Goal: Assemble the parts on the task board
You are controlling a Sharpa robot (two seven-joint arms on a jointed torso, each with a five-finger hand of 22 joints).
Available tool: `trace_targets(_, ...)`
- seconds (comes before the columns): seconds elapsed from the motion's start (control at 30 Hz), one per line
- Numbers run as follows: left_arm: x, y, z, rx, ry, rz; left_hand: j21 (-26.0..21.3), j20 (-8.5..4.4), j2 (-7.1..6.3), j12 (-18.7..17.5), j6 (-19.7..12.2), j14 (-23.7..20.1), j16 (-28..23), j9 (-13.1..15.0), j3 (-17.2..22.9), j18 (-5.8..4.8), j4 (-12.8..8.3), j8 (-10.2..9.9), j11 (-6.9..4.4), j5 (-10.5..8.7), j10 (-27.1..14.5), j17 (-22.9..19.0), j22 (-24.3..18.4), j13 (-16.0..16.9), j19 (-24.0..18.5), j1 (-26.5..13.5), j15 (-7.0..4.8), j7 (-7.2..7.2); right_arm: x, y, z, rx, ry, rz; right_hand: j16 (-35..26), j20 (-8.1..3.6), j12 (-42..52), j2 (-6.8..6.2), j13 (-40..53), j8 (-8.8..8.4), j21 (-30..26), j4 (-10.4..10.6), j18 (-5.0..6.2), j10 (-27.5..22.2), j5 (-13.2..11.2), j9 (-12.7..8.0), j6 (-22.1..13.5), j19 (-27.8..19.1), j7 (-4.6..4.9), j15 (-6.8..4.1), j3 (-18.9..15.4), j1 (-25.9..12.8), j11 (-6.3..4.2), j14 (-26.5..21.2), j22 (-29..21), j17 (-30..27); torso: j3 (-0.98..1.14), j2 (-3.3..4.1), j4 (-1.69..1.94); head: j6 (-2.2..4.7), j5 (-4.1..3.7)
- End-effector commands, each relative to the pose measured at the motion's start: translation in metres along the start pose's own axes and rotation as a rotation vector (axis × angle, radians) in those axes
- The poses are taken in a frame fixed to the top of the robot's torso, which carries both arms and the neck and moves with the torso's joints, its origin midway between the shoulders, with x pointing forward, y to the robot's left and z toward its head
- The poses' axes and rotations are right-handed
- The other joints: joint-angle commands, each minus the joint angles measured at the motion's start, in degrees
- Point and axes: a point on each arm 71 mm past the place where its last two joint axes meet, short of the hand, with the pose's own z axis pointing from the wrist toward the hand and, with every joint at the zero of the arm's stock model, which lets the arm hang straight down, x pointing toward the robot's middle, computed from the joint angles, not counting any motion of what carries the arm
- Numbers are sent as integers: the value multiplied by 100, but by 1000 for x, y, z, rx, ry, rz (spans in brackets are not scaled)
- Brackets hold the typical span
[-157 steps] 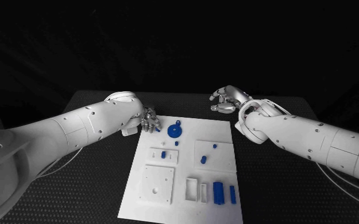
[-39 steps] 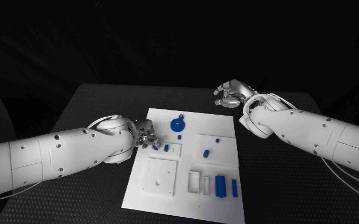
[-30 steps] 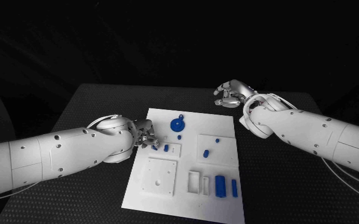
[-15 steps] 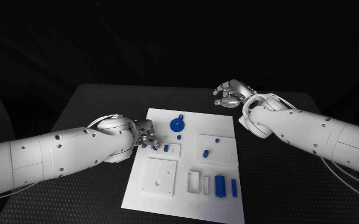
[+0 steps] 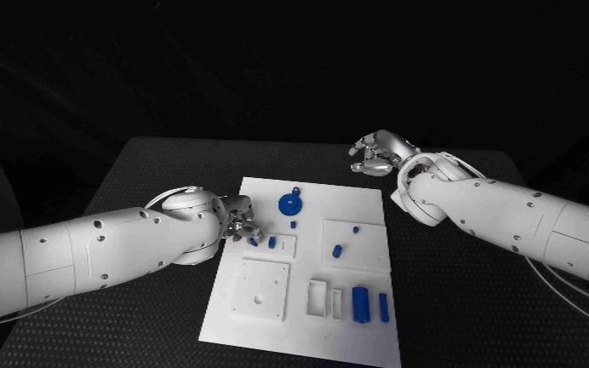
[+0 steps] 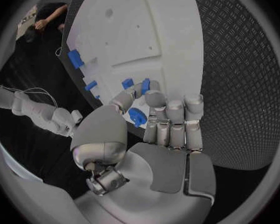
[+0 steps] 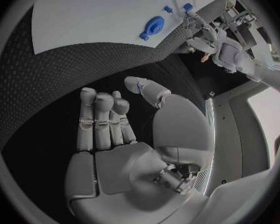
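Resting at the left edge of the white board (image 5: 313, 215), the left hand (image 5: 239, 221) has its fingers curled over the small raised plate there, and in the left wrist view a small blue piece (image 6: 137, 116) sits between its thumb and fingers (image 6: 171, 119), so this hand is grasping that piece. Just beside the fingertips two more small blue pegs (image 6: 135, 84) stand on the board. The board lies in the middle of the black worktop (image 5: 147, 181). On it, near the far edge, lies a round blue disc (image 5: 289, 207); more to the right a square plate carries a small blue peg (image 5: 336, 251), and at the near edge two long blue bars (image 5: 361, 303) lie side by side next to white slots. The right hand (image 5: 372, 156) hangs over the worktop beyond the far right corner of the board, well apart from the parts. In the right wrist view its fingers (image 7: 102, 117) are bent and spread from the thumb, and it holds nothing.
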Motion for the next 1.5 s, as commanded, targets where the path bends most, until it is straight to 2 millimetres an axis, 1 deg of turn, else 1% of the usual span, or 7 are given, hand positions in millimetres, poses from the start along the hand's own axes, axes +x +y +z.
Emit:
trace_targets(0.03,13,-2,1,1,66,36,42,-693,52,23,427,422,28,-5,66,157,-20,28,-255,-35,206,7,107,9,-3,-13,-532,-320,1,1,0,-12,12,-4,-5,24,31,35,-9,22,-38,-24,93,-553,23,-10,38,-18,16,-25,-25,-1,36,-30,10,-10,0,-1,0,-13,-1)
trace_targets(0.6,17,-5,1,11,81,43,76,-690,-49,43,441,411,54,15,66,176,121,135,-262,-215,203,29,100,35,-19,-31,-536,-335,1,1,0,-11,10,-4,-4,25,34,36,-13,23,-40,-24,93,-555,34,-11,37,-18,17,-24,-25,-3,37,-31,11,-12,-4,-6,9,-25,-27)
trace_targets(0.63,17,-5,1,11,81,43,82,-689,-74,43,433,405,55,16,69,183,176,159,-263,-374,201,31,96,38,-26,-25,-538,-338,1,1,0,-11,10,-4,-4,25,34,37,-13,23,-40,-24,93,-555,36,-11,37,-18,17,-24,-24,-3,37,-31,11,-12,-5,-6,7,-25,-29)
trace_targets(0.8,17,-6,2,11,79,42,95,-684,-173,41,417,400,57,12,50,193,338,214,-265,-648,199,34,88,42,-42,-66,-539,-342,1,1,0,-11,10,-4,-4,25,34,35,-14,22,-41,-24,93,-555,39,-12,36,-18,17,-24,-25,-4,37,-32,11,-12,-5,-6,9,-22,-34)
trace_targets(1.4,13,0,4,-2,52,47,116,-680,-386,41,390,394,60,-19,26,226,738,316,-273,-1161,196,40,77,47,-67,-168,-547,-352,0,0,0,-9,11,-5,-4,26,37,37,-19,23,-42,-23,93,-556,52,-14,34,-18,18,-23,-26,-8,38,-32,13,-14,-2,-5,5,-2,-47)
trace_targets(1.47,12,2,4,-10,45,46,116,-682,-499,42,381,394,62,-32,19,237,894,337,-278,-1544,197,42,71,48,-72,-228,-551,-357,0,0,0,-9,10,-5,-4,26,38,37,-19,23,-42,-22,93,-556,53,-14,34,-17,18,-23,-26,-8,38,-32,13,-14,-3,-4,7,0,-50)
trace_targets(1.5,11,3,5,-13,39,48,117,-683,-553,41,378,394,62,-38,24,242,972,346,-280,-1629,195,42,69,48,-72,-255,-553,-358,0,0,0,-9,10,-5,-4,26,38,37,-19,23,-43,-22,93,-556,53,-14,34,-17,18,-23,-26,-9,38,-32,14,-14,-6,-5,8,2,-53)
